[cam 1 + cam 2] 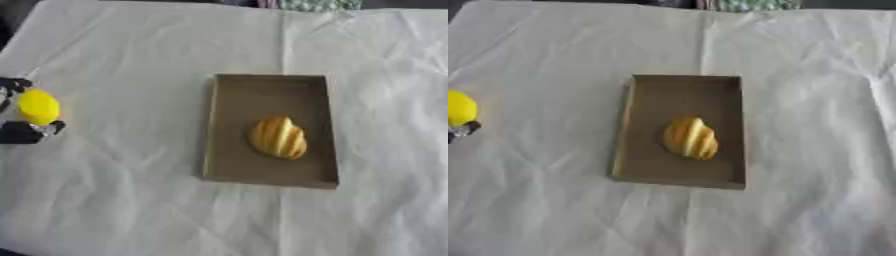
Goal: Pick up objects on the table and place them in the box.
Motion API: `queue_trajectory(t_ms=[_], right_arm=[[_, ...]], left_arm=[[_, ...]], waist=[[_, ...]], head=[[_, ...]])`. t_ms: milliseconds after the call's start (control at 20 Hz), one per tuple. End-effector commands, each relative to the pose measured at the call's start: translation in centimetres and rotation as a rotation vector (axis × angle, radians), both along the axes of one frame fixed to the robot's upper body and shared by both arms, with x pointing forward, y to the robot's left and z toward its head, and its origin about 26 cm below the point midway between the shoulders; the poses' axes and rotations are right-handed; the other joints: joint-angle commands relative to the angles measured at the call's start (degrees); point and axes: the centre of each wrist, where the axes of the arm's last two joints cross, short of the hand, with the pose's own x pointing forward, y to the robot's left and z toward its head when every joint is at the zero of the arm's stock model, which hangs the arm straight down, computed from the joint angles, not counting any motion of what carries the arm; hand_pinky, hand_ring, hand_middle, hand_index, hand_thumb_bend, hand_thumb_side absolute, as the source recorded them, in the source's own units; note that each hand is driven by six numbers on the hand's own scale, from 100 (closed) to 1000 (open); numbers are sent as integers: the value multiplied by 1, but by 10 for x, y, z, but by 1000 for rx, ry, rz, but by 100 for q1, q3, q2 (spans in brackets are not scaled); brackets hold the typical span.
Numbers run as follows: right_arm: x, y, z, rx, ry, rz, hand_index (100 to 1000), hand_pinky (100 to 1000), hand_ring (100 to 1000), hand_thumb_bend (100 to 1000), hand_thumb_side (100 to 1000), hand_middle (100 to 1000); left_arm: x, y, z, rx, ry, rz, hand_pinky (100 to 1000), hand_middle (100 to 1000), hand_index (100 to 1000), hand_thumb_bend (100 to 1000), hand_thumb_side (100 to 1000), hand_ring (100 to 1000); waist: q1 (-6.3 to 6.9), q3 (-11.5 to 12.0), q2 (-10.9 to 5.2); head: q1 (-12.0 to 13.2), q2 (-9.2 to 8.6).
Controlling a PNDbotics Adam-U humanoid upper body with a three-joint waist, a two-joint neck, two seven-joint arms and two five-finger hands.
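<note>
A shallow brown cardboard box (229,100) lies near the middle of the tabletop (131,200), which is covered with a creased white cloth. Inside the box, toward its near right part, rests a ridged golden-yellow pastry-shaped object (278,137), lying on the box floor and apart from the near wall.

At the left edge, the robot's left hand (19,131) holds a bright yellow rounded object (38,106). Dark fingers (14,84) show above the object and more of the hand below it, so the fingers are closed round it from both ends. The object is well to the left of the box, not over it.

The left eye view shows the dark finger parts both above and below the yellow object. The right eye view cuts off most of this, showing only the object at its left border and a small dark and silver bit of the hand just beneath it.

The right hand shows in neither view.
</note>
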Motion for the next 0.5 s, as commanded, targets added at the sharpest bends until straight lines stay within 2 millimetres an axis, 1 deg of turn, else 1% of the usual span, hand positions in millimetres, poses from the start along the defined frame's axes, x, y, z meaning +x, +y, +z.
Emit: queue_trajectory(t_ms=[50,100,150,200,250,300,400,500], right_arm=[[-3,0,6,-12,-19,6,857,920,844,100,562,696],[-3,0,6,-12,-18,7,857,920,844,100,563,696],[-3,0,6,-11,-16,7,857,920,844,100,563,696],[-3,0,6,-11,-16,8,857,920,844,100,562,696],[-3,0,6,-11,-16,7,857,920,844,100,562,696],[-3,0,6,-11,-16,7,857,920,844,100,562,696],[-3,0,6,-11,-14,7,857,921,845,100,562,696],[-3,0,6,-11,-12,8,857,921,845,100,562,695]], left_arm=[[4,11,6,3,-22,43,823,732,855,388,344,797],[6,12,4,-4,-25,51,786,675,811,299,329,750],[7,13,2,-12,-33,56,773,648,792,256,313,728],[7,12,2,-16,-44,56,744,605,749,181,273,679],[7,11,2,-17,-62,52,731,594,730,139,240,660],[6,9,3,-16,-80,45,728,583,719,114,209,652],[3,0,14,5,-146,17,727,565,707,100,196,638],[-3,-14,34,36,-239,-33,730,564,709,100,193,637]], waist=[[10,-13,-126],[11,-16,-125],[11,-19,-125],[9,-20,-124],[8,-20,-123],[7,-19,-122],[3,-10,-119],[-1,6,-121]], head=[[33,-69],[38,-70],[41,-73],[38,-74],[36,-70],[36,-65],[29,-56],[33,-46]])
